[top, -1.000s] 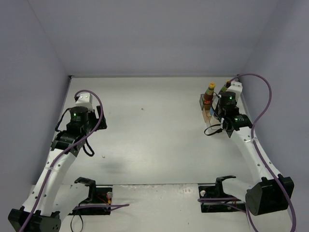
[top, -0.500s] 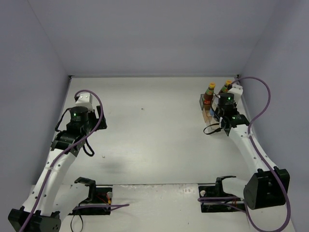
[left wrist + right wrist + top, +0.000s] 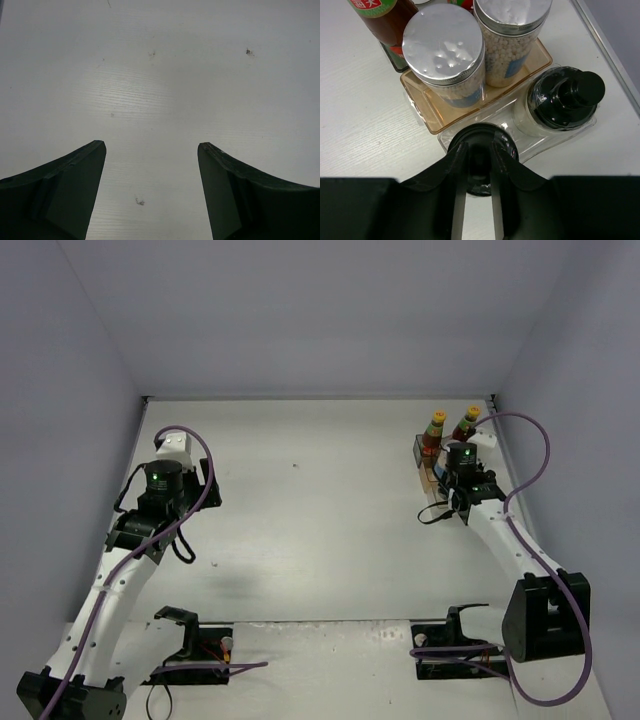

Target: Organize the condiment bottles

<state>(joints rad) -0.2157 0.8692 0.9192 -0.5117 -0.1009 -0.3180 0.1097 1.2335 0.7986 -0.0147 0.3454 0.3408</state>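
We count two shakers [image 3: 443, 42] [image 3: 512, 15], two black-lidded jars [image 3: 565, 97] [image 3: 481, 132] and two red bottles [image 3: 436, 432] [image 3: 467, 426] in the organizer [image 3: 420, 107], the bottles cropped in the wrist view. The right gripper [image 3: 479, 150] clamps one jar's lid; the left gripper [image 3: 151, 147] gapes.

- Top external: high above and behind the arm bases [image 3: 545, 625] at 6 o'clock, facing down, far enough to take in the whole table [image 3: 320, 490].
- Left wrist: close over bare tabletop, looking down between its own fingers [image 3: 65, 195].
- Right wrist: very near, straight down on a black-lidded jar [image 3: 480, 134] in the organizer [image 3: 540, 147], which the top view also shows, at 2 o'clock.
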